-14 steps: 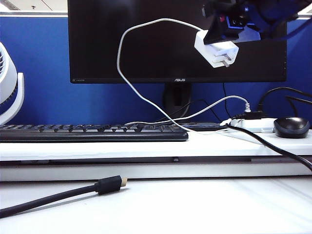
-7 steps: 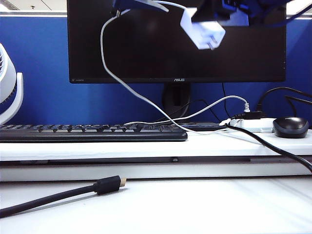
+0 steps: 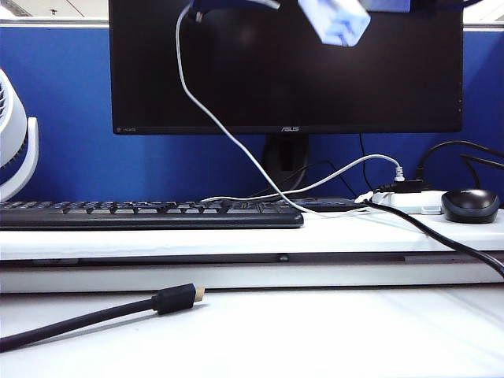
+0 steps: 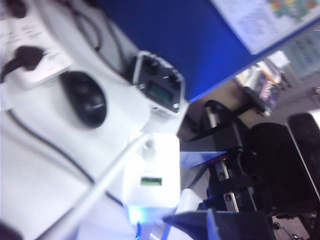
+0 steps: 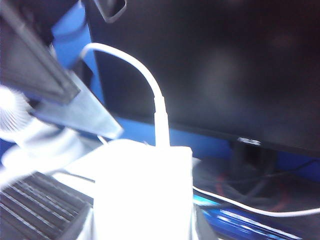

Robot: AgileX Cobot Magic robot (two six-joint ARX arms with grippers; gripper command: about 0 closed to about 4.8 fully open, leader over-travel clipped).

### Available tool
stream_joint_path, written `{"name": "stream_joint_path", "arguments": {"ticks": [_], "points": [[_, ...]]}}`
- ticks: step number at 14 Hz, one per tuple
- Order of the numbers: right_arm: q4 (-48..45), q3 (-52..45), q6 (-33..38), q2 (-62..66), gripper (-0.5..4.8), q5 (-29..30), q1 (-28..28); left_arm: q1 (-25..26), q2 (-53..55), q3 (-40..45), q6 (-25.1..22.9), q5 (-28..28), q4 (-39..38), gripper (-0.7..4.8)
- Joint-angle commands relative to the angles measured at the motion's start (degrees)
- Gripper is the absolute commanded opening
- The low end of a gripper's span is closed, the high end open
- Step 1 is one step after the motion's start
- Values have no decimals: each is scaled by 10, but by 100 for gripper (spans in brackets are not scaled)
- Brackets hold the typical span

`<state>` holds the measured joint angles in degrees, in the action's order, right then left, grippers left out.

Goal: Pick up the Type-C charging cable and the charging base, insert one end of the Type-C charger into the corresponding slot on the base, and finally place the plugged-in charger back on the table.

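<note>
The white charging base [image 3: 335,20] hangs blurred at the top edge of the exterior view, in front of the monitor. My right gripper [image 5: 145,220] is shut on it, and the block [image 5: 145,185] fills the space between its jaws. The thin white Type-C cable [image 3: 224,130] is plugged into the base [image 4: 152,170]. It runs down to the ledge of the table [image 3: 236,240]. My left gripper [image 3: 236,4] is at the top edge beside the base, open. One dark finger [image 4: 220,225] lies next to the block, and the cable [image 4: 100,192] passes between the jaws.
A black monitor [image 3: 283,71] stands behind a black keyboard [image 3: 150,214] on the ledge. At the right are a white power strip [image 3: 405,201] and a black mouse [image 3: 470,205]. A thick black gold-tipped cable [image 3: 175,299] lies in front. A white fan [image 3: 16,142] is at the left.
The right gripper has carried the charging base up and slightly left, to the top edge. The cable's loop has been drawn up and straightened. The left gripper has come in beside it.
</note>
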<state>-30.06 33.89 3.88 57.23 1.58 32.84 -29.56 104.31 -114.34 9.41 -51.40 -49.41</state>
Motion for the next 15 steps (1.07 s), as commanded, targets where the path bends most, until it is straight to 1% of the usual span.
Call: {"name": "stream_joint_path", "arguments": {"ticks": [1, 3, 4, 7, 9, 10, 12, 15], "points": [[-27, 4, 84, -30, -1, 51, 1, -1, -1, -2, -10, -63, 43, 332], [-43, 4, 113, -34, -1, 80, 1, -1, -1, -2, -15, -85, 63, 332], [-49, 4, 130, -34, -1, 89, 1, -1, -1, -2, -17, -105, 76, 331], [-51, 4, 164, -35, -1, 102, 1, -1, -1, -2, -24, -148, 97, 331], [-66, 4, 181, -35, -1, 110, 1, -1, -1, -2, -37, -157, 97, 331], [-84, 4, 201, -35, -1, 112, 1, -1, -1, -2, -46, -162, 97, 331], [-105, 4, 234, -35, -1, 113, 0, -1, -1, -2, -50, -182, 99, 331], [-114, 4, 269, -35, -1, 132, 0, -1, -1, -2, -51, -232, 126, 331]]}}
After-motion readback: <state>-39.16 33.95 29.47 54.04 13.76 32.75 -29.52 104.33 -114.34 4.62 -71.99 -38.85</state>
